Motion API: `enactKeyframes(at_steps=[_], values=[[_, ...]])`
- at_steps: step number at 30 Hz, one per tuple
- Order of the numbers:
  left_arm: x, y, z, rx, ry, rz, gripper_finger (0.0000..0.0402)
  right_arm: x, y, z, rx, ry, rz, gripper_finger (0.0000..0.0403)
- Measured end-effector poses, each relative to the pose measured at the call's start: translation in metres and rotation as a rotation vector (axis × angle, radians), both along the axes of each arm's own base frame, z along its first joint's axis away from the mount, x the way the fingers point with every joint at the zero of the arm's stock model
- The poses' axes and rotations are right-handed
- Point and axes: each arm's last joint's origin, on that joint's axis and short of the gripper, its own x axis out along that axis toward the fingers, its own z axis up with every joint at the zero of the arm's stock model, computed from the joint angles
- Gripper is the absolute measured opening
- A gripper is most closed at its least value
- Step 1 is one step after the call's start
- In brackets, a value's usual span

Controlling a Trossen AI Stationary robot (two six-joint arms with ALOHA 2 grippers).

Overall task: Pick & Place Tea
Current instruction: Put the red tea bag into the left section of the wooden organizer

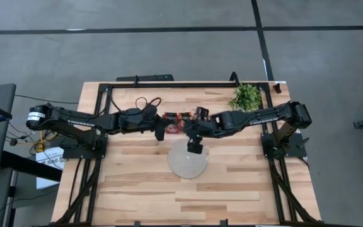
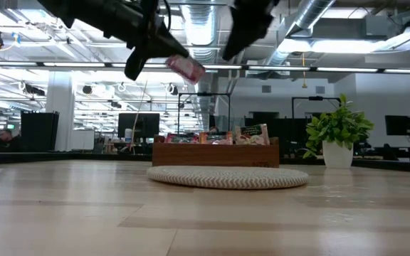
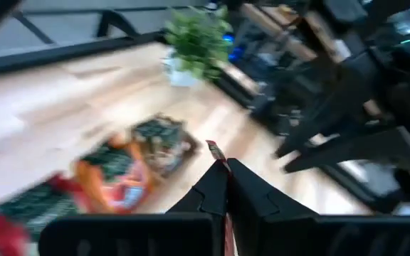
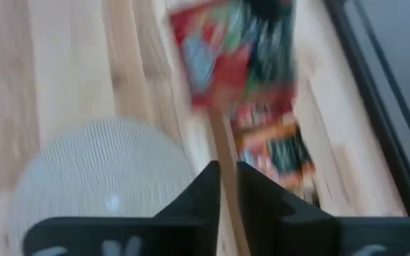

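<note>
Wooden planks make up the tabletop (image 1: 232,189), and both dark arms reach over its middle from either side. Below the two claws lies the round woven mat (image 1: 188,159), grey-beige and bare. Just behind the claws sits the brown wooden tray (image 2: 216,153), filled with tea sachets (image 2: 251,135) that stand on edge, red-orange with dark green bands. A small potted plant (image 1: 246,96) stands beyond the right claw, near the tabletop's far edge.

Held up in the air is one red sachet (image 2: 185,68), flat and square, with a dark green band and a light picture in its centre. The left claw (image 2: 164,44) is clenched on it, fingers pressed nearly together on one edge, so the sachet hangs tilted off the claw's tip, well above the tray. The right claw (image 2: 242,32) hovers just beside the left one, above the mat's far edge, its fingers (image 4: 208,188) close together with only a narrow gap, gripping nothing.
</note>
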Motion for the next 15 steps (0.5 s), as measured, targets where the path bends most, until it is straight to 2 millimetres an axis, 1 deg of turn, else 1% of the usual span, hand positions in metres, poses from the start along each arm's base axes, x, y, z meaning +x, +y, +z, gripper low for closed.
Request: enactKeyframes(at_steps=[3,7,11,13,15], values=[[-0.001,0.001,-0.002,0.057,0.042,0.023,0.0000,-0.009,-0.001,-0.005,0.002,0.097,-0.033,0.0062],[-0.002,0.001,-0.004,0.131,0.077,0.016,0.0000,-0.017,-0.004,-0.008,-0.042,0.168,-0.079,0.0069],[-0.006,0.001,-0.018,0.141,0.115,0.013,0.0000,-0.025,-0.004,-0.004,-0.071,0.179,-0.088,0.0068],[-0.009,0.001,-0.025,0.130,0.129,0.016,0.0000,-0.034,-0.005,-0.003,-0.071,0.196,-0.093,0.0068],[-0.012,0.001,-0.032,0.133,0.119,0.029,0.0000,-0.041,-0.006,0.001,-0.057,0.153,-0.108,0.0068]])
